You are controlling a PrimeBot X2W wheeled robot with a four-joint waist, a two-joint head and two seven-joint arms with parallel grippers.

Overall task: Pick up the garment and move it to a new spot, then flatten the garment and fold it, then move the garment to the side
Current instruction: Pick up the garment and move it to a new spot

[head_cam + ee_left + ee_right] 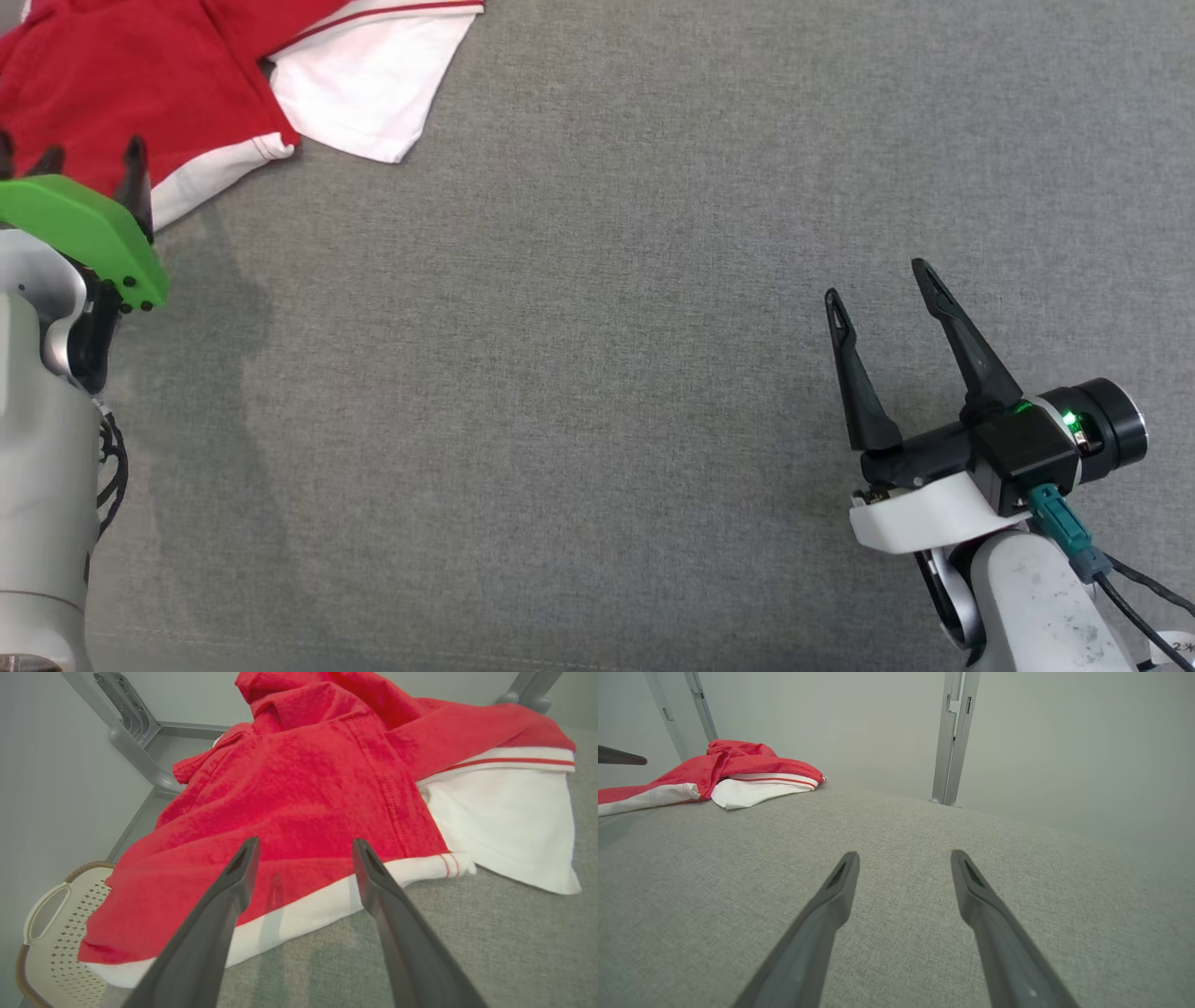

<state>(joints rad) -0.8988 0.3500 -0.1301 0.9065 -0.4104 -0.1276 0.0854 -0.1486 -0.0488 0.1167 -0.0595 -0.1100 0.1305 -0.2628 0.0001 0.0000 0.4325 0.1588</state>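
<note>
A crumpled red and white garment [177, 84] lies at the far left corner of the grey table [579, 373]. It spreads across the left wrist view as red cloth [303, 793] with a white striped hem. My left gripper [89, 159] stands open just over the garment's near white edge, its fingers [238, 877] apart above the cloth with nothing between them. My right gripper [873, 280] hovers open over bare table at the right, far from the garment [733, 774], fingers [840, 886] spread and empty.
A cream perforated basket [51, 933] sits below the table's left edge beside the garment. Grey metal frame posts [952, 737] rise behind the table against a pale wall. Bare grey cloth surface [896, 830] stretches between the two grippers.
</note>
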